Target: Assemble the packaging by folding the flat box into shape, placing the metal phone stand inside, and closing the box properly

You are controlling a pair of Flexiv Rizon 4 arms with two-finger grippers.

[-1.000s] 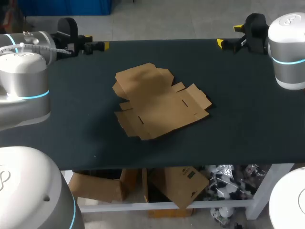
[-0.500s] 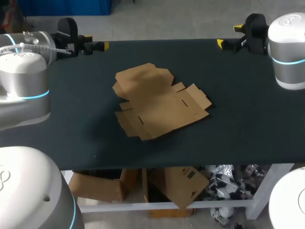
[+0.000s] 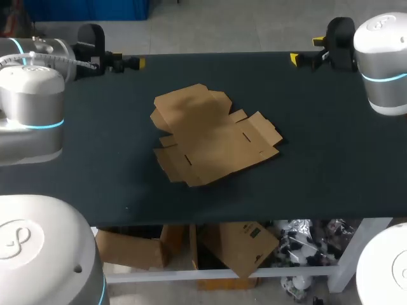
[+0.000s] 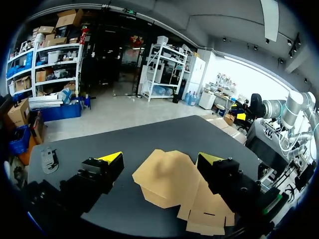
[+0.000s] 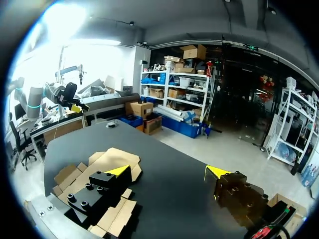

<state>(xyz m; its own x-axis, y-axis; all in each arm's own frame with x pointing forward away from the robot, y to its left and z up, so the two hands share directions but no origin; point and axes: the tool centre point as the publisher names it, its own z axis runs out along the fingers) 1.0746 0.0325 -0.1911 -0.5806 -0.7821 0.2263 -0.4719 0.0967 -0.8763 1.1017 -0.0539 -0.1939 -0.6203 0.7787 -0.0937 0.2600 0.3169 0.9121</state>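
- brown cardboard, one flat box (image 3: 213,135): lies unfolded near the middle of the bench (image 3: 331,159), all its flaps and tabs spread out. it rests directly on the dark surface.
- same flat box seen from the left wrist (image 4: 172,177): it is ahead of and below the spread fingers. the panel farthest from that camera humps up a little off the bench, and the rest lies flat.
- same flat box seen from the right wrist (image 5: 107,167): it is partly hidden behind one of the black fingers. several tabbed flaps show below and beside that finger.
- black matte bench: carries the box. it also carries a small grey object (image 4: 49,159) near a far corner, well apart from the box and too small to make out.
- left claw (image 3: 130,61): sits at the far edge of the bench on the left arm's side, well apart from the box. the wrist view (image 4: 160,158) shows its yellow-tipped fingers spread wide, gripping no object.
- right claw (image 3: 305,50): sits at the far edge on the opposite side, also well apart from the box. the wrist view (image 5: 167,171) shows its fingers spread wide over bare bench.
- left arm (image 3: 32,108): silver, with a blue light ring, comes in at the bench's left side.
- right arm (image 3: 381,63): silver, with a blue light ring, comes in at the bench's right side.
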